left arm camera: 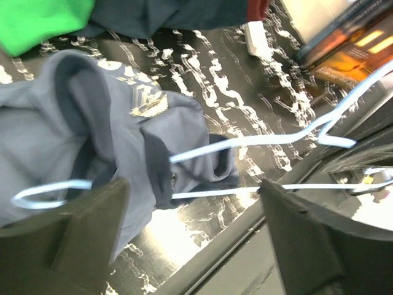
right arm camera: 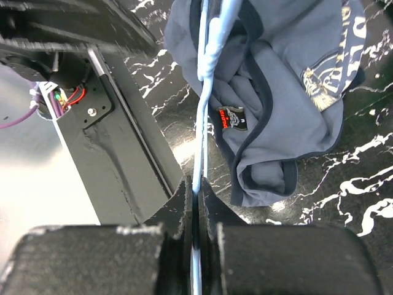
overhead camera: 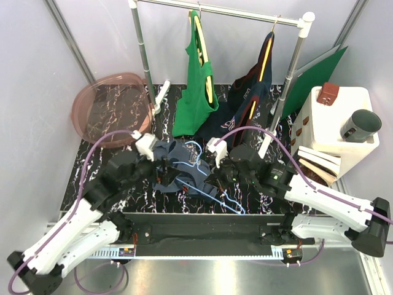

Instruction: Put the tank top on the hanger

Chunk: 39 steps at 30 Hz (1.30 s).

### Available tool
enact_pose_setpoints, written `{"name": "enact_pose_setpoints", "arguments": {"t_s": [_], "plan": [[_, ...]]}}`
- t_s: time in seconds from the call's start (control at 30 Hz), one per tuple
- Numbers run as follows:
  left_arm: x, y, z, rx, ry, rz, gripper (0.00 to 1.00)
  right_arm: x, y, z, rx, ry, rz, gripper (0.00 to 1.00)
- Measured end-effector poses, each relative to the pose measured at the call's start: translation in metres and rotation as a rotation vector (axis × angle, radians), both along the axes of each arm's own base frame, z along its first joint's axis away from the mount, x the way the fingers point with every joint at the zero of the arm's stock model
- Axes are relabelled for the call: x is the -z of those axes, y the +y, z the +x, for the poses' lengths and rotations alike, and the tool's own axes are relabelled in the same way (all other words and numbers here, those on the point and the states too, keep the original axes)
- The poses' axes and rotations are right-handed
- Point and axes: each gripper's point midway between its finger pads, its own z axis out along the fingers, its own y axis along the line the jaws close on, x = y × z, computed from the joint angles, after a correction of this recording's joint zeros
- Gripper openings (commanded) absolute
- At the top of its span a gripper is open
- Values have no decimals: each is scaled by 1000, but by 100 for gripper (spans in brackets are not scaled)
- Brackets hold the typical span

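**A:** What is on your left?

**B:** In the far left corner a round pink translucent plastic basin sits on the black, white-veined marbled surface. Nearer in, your left gripper hangs over the heap with its jaws wide apart. The thin wire crosses the gap between them, and cloth lies by one finger. The jaws hold nothing.

**A:** And the garment?

**B:** The slate blue-grey soft fabric tank top lies crumpled in the middle of the surface, between your two grippers. Its darker bound edges are folded over and a pale chest print faces up. The thin light-blue wire hanger runs through the folds. One rounded end pokes out on the far side and the other reaches toward the near edge.

**A:** Your right?

**B:** Your right gripper has its jaws pressed together on bare hanger wire, with no cloth between them. A black metal base rail lies just beside it along the near edge. To the right, open marble separates the heap from the white box carrying a dark cup. Behind, a bright green tank top and a dark navy top hang from the metal rack, and their hems come down near the heap.
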Motion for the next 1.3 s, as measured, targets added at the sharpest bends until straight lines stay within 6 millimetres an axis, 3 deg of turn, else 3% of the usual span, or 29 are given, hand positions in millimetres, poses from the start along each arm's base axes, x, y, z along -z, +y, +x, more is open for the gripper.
{"name": "enact_pose_setpoints", "arguments": {"t_s": [0.1, 0.3, 0.37, 0.5, 0.63, 0.73, 0.87, 1.03, 1.23, 1.3], "plan": [[-14, 21, -9, -50, -55, 3, 99, -9, -3, -3, -12, -21, 24, 0], [-82, 49, -27, -88, -280, -85, 92, -23, -4, -12, -66, -51, 67, 0], [-92, 51, -28, -87, -311, -96, 91, -23, -3, -16, -96, -49, 71, 0], [-85, 39, -20, -58, -302, -95, 89, -25, 0, -25, -157, -43, 83, 0], [-57, 20, -15, 8, -280, -91, 85, -27, 1, -32, -210, -30, 99, 0], [-47, 6, -19, 91, -301, -124, 80, -29, -1, -32, -231, -18, 111, 0], [-51, -11, -33, 225, -355, -195, 72, -31, -4, -30, -252, -1, 130, 0], [-68, -25, -49, 351, -409, -258, 72, -33, -3, -36, -305, 22, 144, 0], [-63, -36, -55, 439, -385, -263, 66, -33, 0, -48, -389, 65, 157, 0], [-61, -41, -59, 476, -373, -268, 58, -33, 1, -51, -415, 80, 161, 0]]}}
